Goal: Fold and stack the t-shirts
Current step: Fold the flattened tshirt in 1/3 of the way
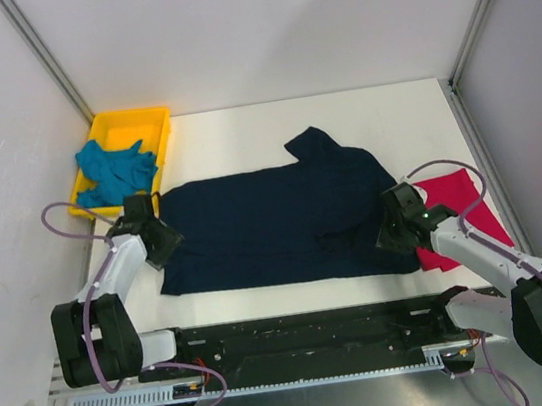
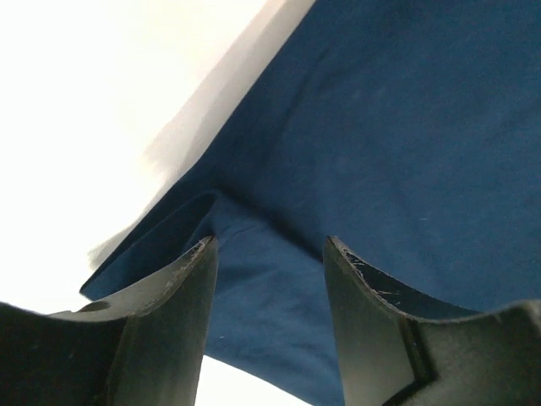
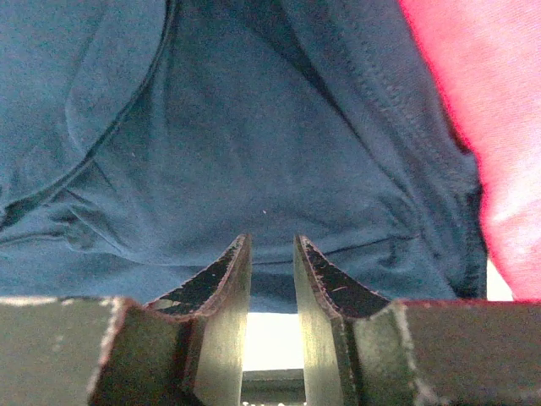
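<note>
While left tool point(image 2: 269, 245) and right tool point(image 3: 271, 241) sit open on the navy t-shirt point(image 1: 255, 230), crimson t-shirt point(image 1: 457, 199) touches it.

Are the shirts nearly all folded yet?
Not nearly. The crimson-pink t-shirt lies flat at the right and looks folded. The navy t-shirt is in hand: spread out, with the left gripper and right gripper at its ends, both open. The teal t-shirt sits crumpled in the yellow tray, and nothing is stacked.
</note>
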Tool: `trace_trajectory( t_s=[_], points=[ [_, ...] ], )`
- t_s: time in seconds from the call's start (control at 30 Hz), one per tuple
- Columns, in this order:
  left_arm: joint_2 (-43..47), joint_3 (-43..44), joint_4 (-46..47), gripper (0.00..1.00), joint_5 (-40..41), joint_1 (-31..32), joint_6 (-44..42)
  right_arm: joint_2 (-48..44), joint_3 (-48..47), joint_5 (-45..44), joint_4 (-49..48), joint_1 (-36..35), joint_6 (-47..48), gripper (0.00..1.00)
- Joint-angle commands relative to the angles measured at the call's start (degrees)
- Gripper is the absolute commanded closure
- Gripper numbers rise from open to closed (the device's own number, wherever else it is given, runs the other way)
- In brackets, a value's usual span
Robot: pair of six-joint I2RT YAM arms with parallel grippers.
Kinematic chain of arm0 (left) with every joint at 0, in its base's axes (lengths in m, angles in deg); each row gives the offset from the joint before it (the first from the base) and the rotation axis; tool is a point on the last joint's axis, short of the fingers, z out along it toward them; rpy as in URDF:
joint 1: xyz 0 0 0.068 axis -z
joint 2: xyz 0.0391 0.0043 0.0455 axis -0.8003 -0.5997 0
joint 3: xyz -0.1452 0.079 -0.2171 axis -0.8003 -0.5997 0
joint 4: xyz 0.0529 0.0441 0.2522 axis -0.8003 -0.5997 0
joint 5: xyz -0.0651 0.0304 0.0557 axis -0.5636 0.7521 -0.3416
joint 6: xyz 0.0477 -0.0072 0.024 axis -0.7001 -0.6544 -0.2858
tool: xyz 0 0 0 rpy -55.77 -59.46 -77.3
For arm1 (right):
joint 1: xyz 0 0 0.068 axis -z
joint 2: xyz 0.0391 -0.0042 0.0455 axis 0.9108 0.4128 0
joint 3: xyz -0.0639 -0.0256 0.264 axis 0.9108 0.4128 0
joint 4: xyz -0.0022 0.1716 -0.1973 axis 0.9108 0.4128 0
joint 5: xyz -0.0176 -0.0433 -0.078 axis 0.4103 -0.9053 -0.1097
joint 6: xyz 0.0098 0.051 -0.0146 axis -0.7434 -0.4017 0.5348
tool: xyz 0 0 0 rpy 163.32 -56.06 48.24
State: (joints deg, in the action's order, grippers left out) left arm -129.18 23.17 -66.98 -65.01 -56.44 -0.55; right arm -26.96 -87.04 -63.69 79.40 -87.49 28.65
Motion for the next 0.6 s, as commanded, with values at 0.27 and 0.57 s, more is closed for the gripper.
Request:
trace_trajectory(
  t_s=[0.27, 0.57],
  points=[
    [-2.1, -6.8, -1.7, 0.39, 6.9, -0.7, 7.9, 5.9, 2.0, -1.9, -3.3, -5.0, -4.6, 0.69],
    [0.8, -4.8, -4.9, 0.35, 12.6, -1.9, 5.0, -0.1, 7.4, 0.4, -0.2, -8.0, -8.4, 0.69]
  ],
)
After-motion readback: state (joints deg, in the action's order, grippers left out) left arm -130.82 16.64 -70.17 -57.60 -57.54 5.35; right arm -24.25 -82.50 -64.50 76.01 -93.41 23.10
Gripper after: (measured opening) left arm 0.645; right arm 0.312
